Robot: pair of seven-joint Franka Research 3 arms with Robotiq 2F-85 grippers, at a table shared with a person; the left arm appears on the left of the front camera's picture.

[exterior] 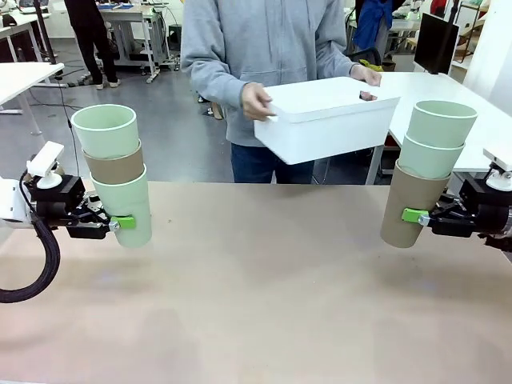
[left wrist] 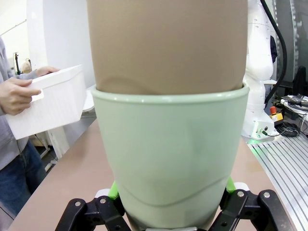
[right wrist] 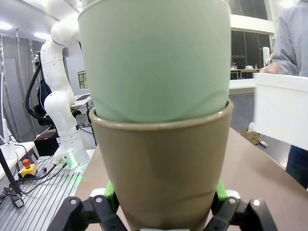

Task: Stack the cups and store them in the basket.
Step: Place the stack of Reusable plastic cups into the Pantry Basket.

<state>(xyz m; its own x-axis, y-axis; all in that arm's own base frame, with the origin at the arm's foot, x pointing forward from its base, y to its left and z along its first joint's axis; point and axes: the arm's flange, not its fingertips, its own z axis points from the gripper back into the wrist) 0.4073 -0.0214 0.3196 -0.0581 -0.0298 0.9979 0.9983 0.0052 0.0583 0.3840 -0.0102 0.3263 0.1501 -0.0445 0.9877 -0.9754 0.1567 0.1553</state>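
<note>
The brown surface (exterior: 256, 288) stretches between the two arms, with wide room across its middle. Beyond its far edge a person (exterior: 264, 48) holds the white basket (exterior: 328, 120) in the air, slightly tilted, with one hand (exterior: 256, 102) on its rim at picture left and the other hand (exterior: 366, 74) at its far end. The basket is well apart from both stacks.

The left stack (exterior: 116, 172) stands upright over the surface near its left edge: a mint cup at the bottom, a tan one nested in it, mint on top. The right stack (exterior: 428, 172), near the right edge, has tan at the bottom and two mint cups above.

The left tool (exterior: 128, 222) is clenched on its stack's bottom mint cup, green pads against the wall. The right tool (exterior: 408, 216) likewise grips the tan bottom cup.
</note>
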